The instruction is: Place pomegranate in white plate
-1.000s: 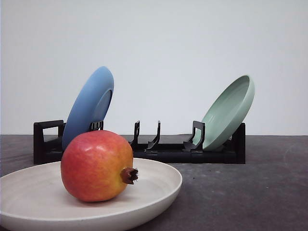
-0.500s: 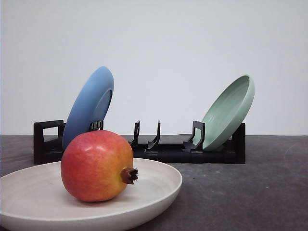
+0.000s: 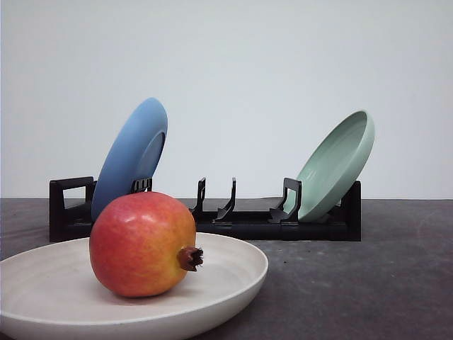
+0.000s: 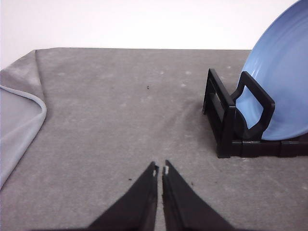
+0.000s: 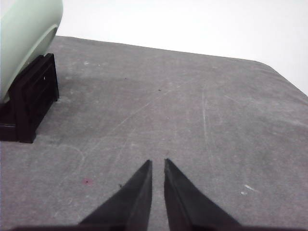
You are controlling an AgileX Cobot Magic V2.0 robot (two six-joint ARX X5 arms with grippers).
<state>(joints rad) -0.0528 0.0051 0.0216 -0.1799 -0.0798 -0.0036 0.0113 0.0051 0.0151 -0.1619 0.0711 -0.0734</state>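
The pomegranate (image 3: 142, 244), red shading to orange-yellow with a brown crown stub pointing right, rests inside the white plate (image 3: 226, 280) at the front left of the table in the front view. Nothing is touching the fruit. My left gripper (image 4: 160, 169) is shut with nothing held, its tips over bare grey cloth to the left of the rack's end. My right gripper (image 5: 157, 164) is also shut and empty, over bare cloth to the right of the rack.
A black dish rack (image 3: 241, 223) stands behind the white plate. A blue plate (image 3: 131, 156) (image 4: 284, 86) leans in its left end, a pale green plate (image 3: 336, 163) (image 5: 24, 33) in its right end. The cloth's folded edge (image 4: 19, 120) lies beside the left gripper.
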